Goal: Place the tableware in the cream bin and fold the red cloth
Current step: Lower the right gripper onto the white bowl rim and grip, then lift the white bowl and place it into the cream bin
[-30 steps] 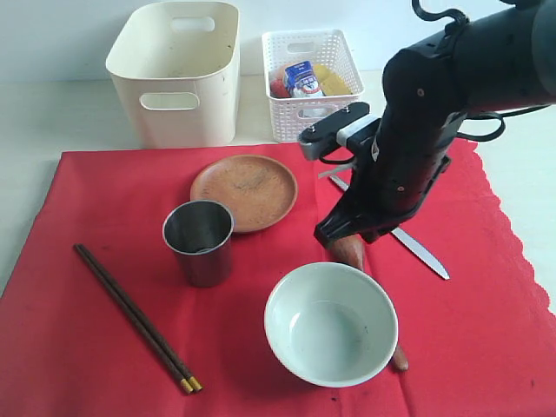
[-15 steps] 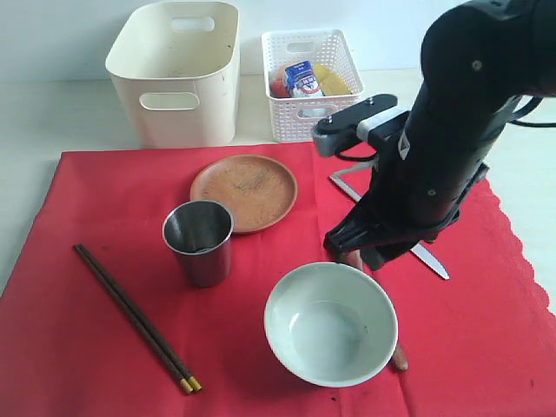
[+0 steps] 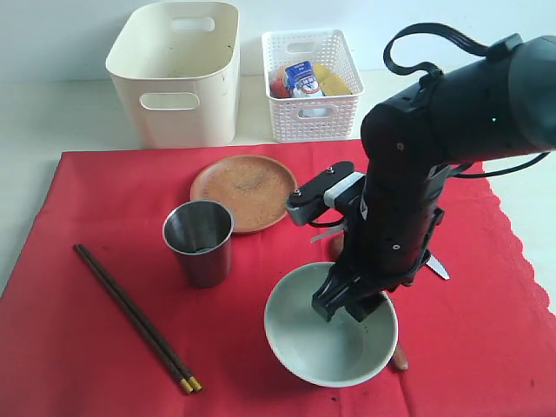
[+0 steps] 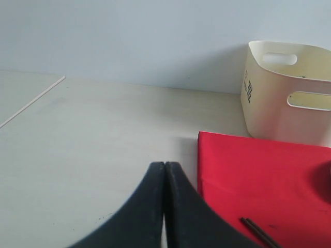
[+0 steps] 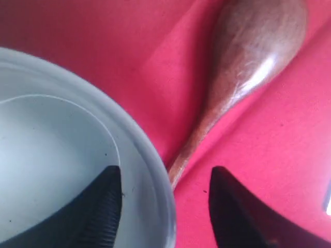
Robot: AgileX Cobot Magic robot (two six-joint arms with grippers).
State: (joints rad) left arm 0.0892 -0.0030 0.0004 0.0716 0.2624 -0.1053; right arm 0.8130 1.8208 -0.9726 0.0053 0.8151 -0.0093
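Bowl: the pale green-white bowl sat upright and empty on the red cloth; every place below is reckoned from it.
Right hand: the right hand was about half open astride the bowl's rim, one finger inside the wall and the other outside, not yet closed on it.
Left hand: the left hand was pressed closed and empty, well apart from the bowl, over bare surface.
Spoon: the brown wooden spoon lay just beside the bowl, its handle passing beneath the overhang of the rim.
Cream bin: the cream bin stood well apart from the bowl, beyond the clay plate.
Handling: the bowl looked stiff and smooth, probably slippery and liable to chip, yet light enough for one hand.
Hold: a firm pinch on the rim wall seemed best, with the outer finger kept clear of the spoon handle.
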